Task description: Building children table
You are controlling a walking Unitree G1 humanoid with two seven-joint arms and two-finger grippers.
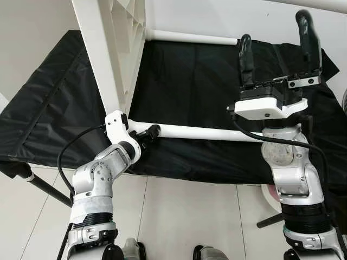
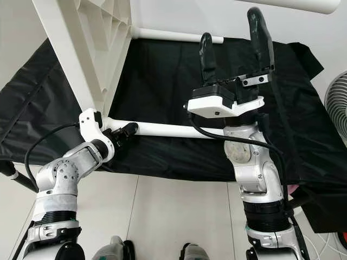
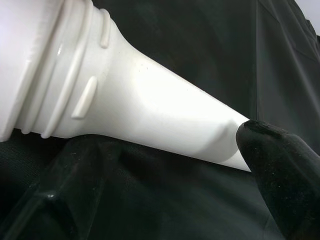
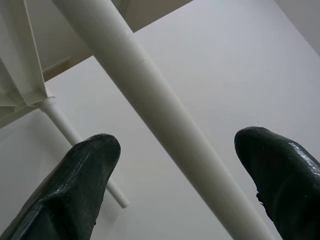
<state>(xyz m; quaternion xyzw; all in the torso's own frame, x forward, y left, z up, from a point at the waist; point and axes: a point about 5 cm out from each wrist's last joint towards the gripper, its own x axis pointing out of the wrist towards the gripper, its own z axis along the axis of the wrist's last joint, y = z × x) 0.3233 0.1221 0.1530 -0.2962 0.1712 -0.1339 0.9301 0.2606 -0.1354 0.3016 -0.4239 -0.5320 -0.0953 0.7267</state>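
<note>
The white children's table lies on its side, its ribbed top point(image 1: 108, 43) standing at the upper left. Its legs reach out to my right. My left gripper point(image 1: 149, 132) is open at the near leg point(image 1: 200, 131) close to where that leg joins the top. In the left wrist view a black fingertip point(image 3: 280, 175) presses against the tapered leg point(image 3: 150, 105). My right gripper point(image 1: 277, 46) points upward and is open, with its fingers point(image 4: 75, 190) wide apart. Another leg point(image 4: 165, 110) runs across above them, apart from both. A far leg point(image 1: 190, 37) lies at the back.
A black cloth point(image 1: 190, 81) covers the work table under the children's table. Light floor tiles point(image 1: 179, 216) lie in front of my feet. A black pole point(image 1: 43, 187) sticks out at the lower left. A fan point(image 2: 336, 103) stands at the right edge.
</note>
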